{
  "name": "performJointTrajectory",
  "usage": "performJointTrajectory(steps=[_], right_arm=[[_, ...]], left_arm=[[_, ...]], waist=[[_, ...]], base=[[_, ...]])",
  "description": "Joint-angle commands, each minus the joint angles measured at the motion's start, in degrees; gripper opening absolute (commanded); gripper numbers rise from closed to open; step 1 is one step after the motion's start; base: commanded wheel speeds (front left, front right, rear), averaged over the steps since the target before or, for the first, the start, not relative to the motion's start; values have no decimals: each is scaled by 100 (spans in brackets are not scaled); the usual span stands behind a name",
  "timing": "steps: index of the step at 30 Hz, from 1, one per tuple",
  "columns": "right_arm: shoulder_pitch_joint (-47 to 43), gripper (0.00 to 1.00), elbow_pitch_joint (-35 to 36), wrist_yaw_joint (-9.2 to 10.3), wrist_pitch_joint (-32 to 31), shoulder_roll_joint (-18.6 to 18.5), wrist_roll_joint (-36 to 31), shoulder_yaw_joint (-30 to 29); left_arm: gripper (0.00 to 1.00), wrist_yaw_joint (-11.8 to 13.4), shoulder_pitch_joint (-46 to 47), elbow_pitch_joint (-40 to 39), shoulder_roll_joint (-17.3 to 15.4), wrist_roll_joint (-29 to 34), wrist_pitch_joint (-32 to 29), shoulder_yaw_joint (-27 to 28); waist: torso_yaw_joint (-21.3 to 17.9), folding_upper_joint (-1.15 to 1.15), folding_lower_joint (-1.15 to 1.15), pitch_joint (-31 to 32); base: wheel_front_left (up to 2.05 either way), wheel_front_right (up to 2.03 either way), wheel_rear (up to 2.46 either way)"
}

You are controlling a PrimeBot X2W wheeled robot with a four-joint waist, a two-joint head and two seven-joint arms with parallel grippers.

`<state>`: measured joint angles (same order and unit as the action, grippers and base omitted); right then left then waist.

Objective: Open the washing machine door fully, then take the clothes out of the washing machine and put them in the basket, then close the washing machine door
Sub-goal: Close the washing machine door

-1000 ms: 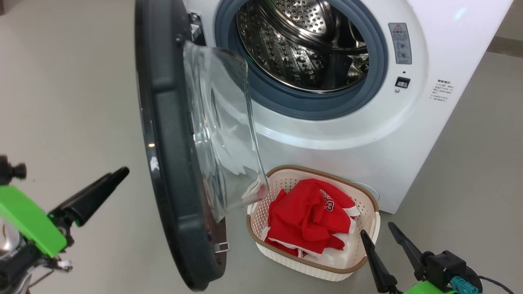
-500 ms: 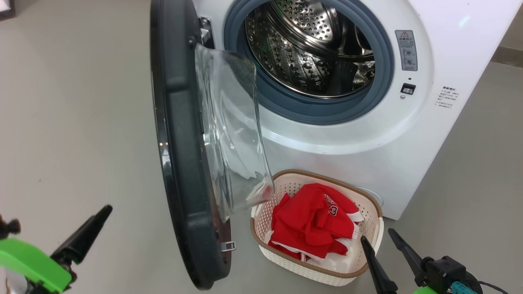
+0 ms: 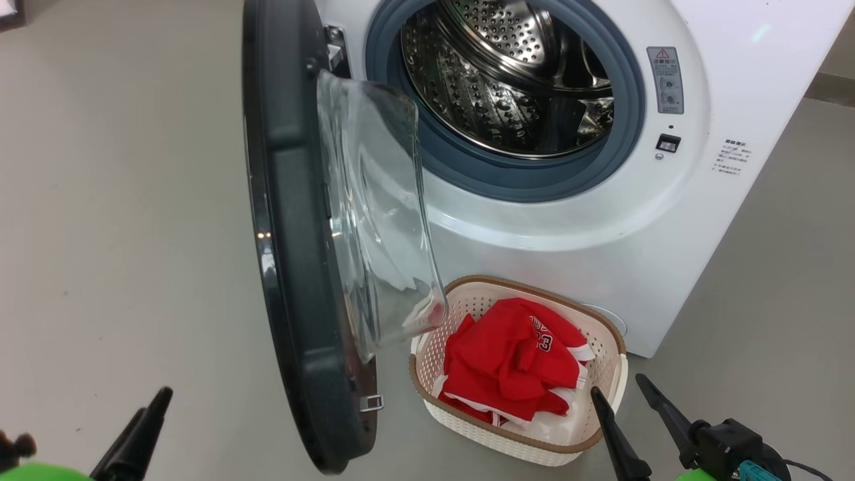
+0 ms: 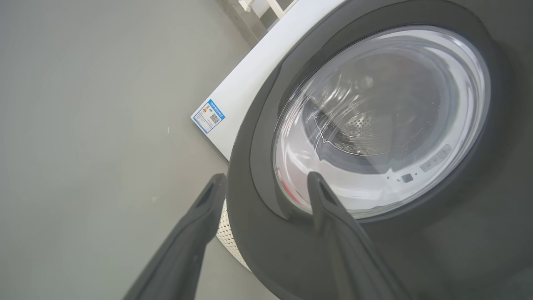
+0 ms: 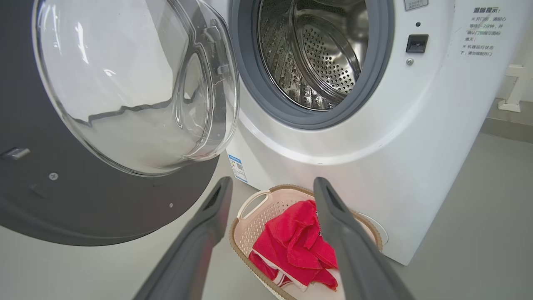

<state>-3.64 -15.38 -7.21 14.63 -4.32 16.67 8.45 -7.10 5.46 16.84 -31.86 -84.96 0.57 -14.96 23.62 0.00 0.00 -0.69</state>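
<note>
Clothes (image 3: 507, 364), soft red fabric with white trim, lie crumpled in the perforated cream basket (image 3: 467, 304), parked below the steel drum (image 3: 507, 80) for a short drop. The door (image 3: 294, 234), black rim around bulging glass, stands open. Your left claw (image 4: 265, 178) faces its outer side, likely to push; right claw (image 3: 618, 387) hangs beside the basket. Both gape, empty.

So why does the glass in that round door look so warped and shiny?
Head view: the glass bowl of the washing machine door is side-on and bends the white panel behind it. Left wrist view: it looks milky with reflections. Right wrist view: bright streaks sit on it, and the steel drum glints.
</note>
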Motion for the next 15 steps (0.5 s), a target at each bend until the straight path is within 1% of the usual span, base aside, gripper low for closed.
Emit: performJointTrajectory(steps=[1,4,6,9,13,15], right_arm=[[123,100,133,-28,37,-74,16,130],[129,100,130,-28,37,-72,7,132],[137,100,124,-28,37,-79,9,130],[159,100,105,-28,37,-104,26,133],[149,100,104,-28,37,-109,38,108],[142,100,109,-28,37,-109,37,94]], left_arm=[[100,-38,103,-48,-225,90,133,202],[100,-38,57,154,-293,418,514,-7],[100,-38,70,258,-267,486,742,-120],[100,-38,106,542,-300,767,1151,-396],[100,-38,151,750,-266,1045,1380,-512],[100,-38,181,851,-229,1310,1425,-528]], waist=[[-1,0,0,-5],[-12,0,0,-16],[-20,0,0,-22],[-47,0,0,-10],[-60,0,0,12],[-60,0,0,12]], base=[[0,0,0],[0,0,0],[0,0,0],[0,0,0],[0,0,0],[0,0,0]])
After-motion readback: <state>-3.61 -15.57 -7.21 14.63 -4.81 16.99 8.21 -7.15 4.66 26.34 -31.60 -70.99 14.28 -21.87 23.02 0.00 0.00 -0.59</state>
